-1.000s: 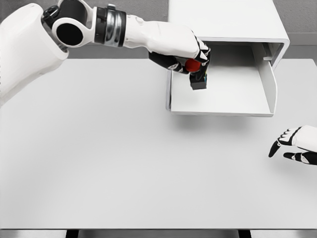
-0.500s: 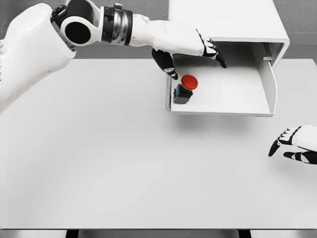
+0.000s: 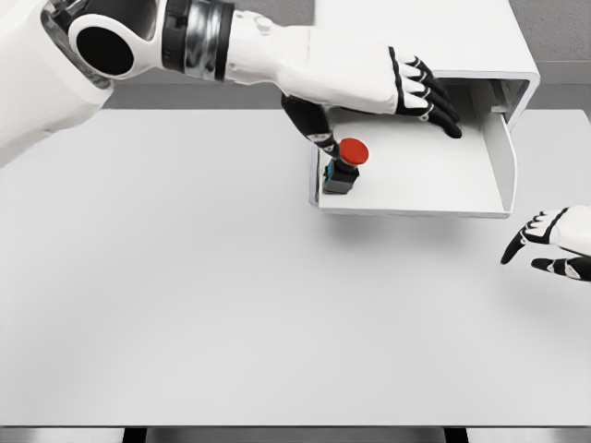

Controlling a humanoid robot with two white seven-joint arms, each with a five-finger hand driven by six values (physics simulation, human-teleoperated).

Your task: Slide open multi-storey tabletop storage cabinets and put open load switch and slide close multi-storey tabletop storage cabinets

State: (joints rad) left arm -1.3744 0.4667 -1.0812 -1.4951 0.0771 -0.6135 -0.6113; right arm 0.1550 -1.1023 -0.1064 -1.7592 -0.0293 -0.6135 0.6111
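The load switch [image 3: 345,164], a small black box topped by a red round button, stands in the left front corner of the pulled-out white drawer [image 3: 416,208]. The drawer juts from the white tabletop cabinet [image 3: 416,37] at the back. My left hand [image 3: 388,101] hovers over the drawer with fingers stretched flat toward the right and thumb pointing down beside the switch; it holds nothing. My right hand [image 3: 545,254] floats at the right edge, fingers loosely spread, apart from the drawer.
The white table [image 3: 185,295] stretches wide to the left and in front of the drawer. The drawer's raised right wall [image 3: 503,161] stands between the switch and my right hand.
My left hand let go of the switch, which now stands in the drawer, then rose and reached further right over the drawer. The right hand lifted slightly.
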